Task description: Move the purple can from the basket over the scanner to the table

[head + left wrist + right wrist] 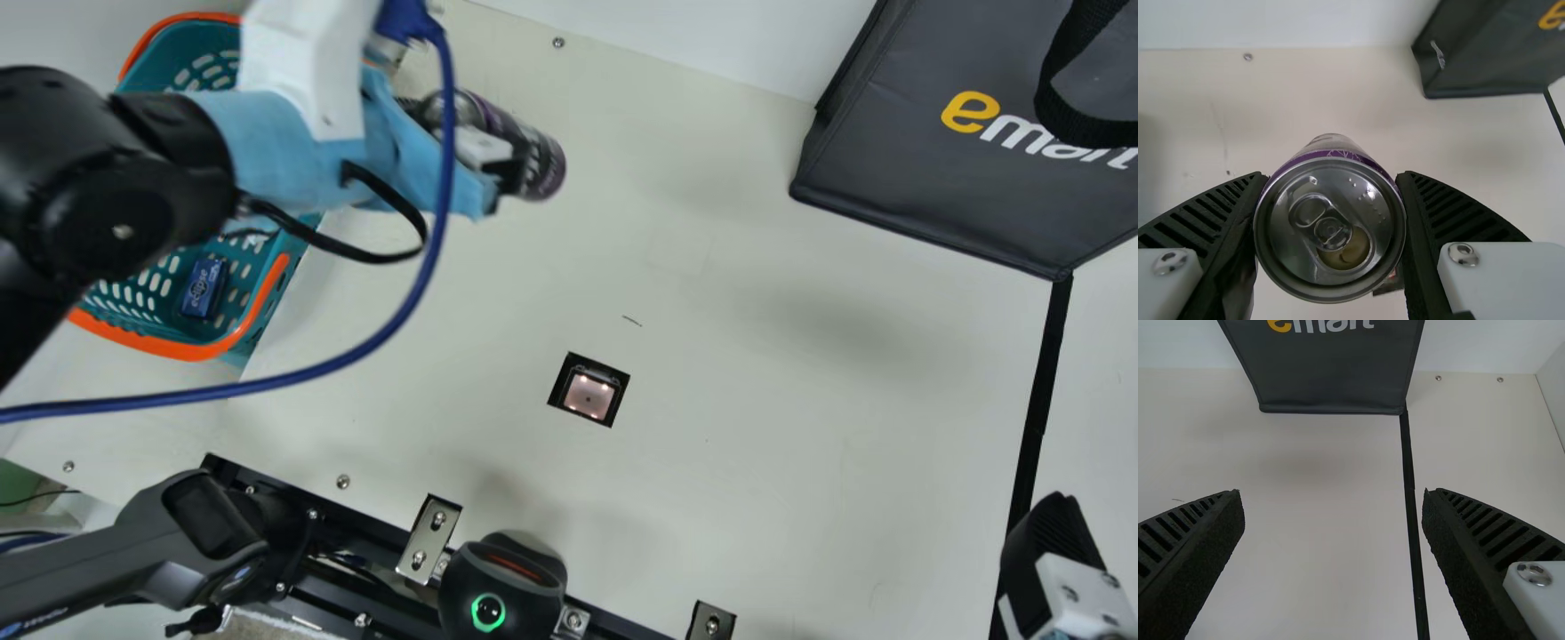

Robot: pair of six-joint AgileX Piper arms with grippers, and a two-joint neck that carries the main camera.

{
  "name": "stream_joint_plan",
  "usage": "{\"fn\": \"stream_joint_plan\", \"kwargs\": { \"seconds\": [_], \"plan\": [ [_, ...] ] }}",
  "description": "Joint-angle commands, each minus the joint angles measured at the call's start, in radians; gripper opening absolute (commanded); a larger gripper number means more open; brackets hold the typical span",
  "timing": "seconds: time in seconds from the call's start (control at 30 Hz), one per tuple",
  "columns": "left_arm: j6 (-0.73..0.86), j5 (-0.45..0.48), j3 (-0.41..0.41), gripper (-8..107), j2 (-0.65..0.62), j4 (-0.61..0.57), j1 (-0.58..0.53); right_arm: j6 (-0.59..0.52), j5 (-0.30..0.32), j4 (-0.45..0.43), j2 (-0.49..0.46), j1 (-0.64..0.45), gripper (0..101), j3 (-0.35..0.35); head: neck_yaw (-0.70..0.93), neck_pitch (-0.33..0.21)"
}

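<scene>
Main view shows the purple can [545, 166] held at a slant in the left gripper [508, 171], above the cream table [756, 418] and beside the teal basket [191, 352] with its orange rim. In the left wrist view the two black ribbed fingers [1435, 220] are closed on the can from opposite sides, with its metal lid and pull tab facing the camera and a band of purple showing behind the lid. The right gripper [1053, 533] is at the lower right corner of the main view, over the table near the long black strip [1040, 391]; the right wrist view shows its fingers spread wide apart, nothing between them but the tabletop and the strip well below. The scanner window [589, 391], a dark square with a lit pinkish middle, is set into the table, and the can is well apart from it, on the basket side. A blue box [204, 287] lies inside the basket. A dark grey bag [925, 169] stands at the far edge, and along the near edge are a handheld device [178, 533] and a black unit with a green ring [502, 582]
</scene>
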Motion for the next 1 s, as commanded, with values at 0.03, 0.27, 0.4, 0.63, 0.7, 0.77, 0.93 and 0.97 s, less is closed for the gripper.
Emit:
{"fn": "stream_joint_plan", "kwargs": {
  "seconds": [0.03,0.27,0.4,0.63,0.7,0.77,0.93,0.97],
  "plan": [
    [-0.096,0.025,-0.005,-8,0.025,0.035,-0.123,0.0,0.0,0.0,0.0,0.0,95,0.0,0.004,-0.03],
    [-0.252,0.076,-0.02,-8,0.082,0.09,-0.249,0.0,0.001,0.0,0.0,0.0,95,0.0,0.004,-0.03],
    [-0.328,0.099,-0.02,-8,0.107,0.11,-0.3,0.0,0.0,0.0,0.0,0.0,95,0.0,0.004,-0.03],
    [-0.42,0.121,0.0,-8,0.143,0.121,-0.364,0.0,0.0,0.0,0.0,0.0,95,0.0,0.004,-0.03],
    [-0.438,0.122,0.012,-8,0.15,0.12,-0.377,0.0,0.0,0.0,0.0,0.0,95,0.0,0.004,-0.03],
    [-0.456,0.12,0.026,-8,0.157,0.12,-0.389,0.0,0.0,0.0,0.0,0.0,95,0.0,0.004,-0.03],
    [-0.49,0.11,0.064,-8,0.17,0.122,-0.411,0.0,0.0,0.0,0.0,0.0,95,0.0,0.004,-0.03],
    [-0.496,0.108,0.072,-8,0.172,0.123,-0.414,0.0,0.0,0.0,0.0,0.0,95,0.0,0.004,-0.03]
  ]
}}
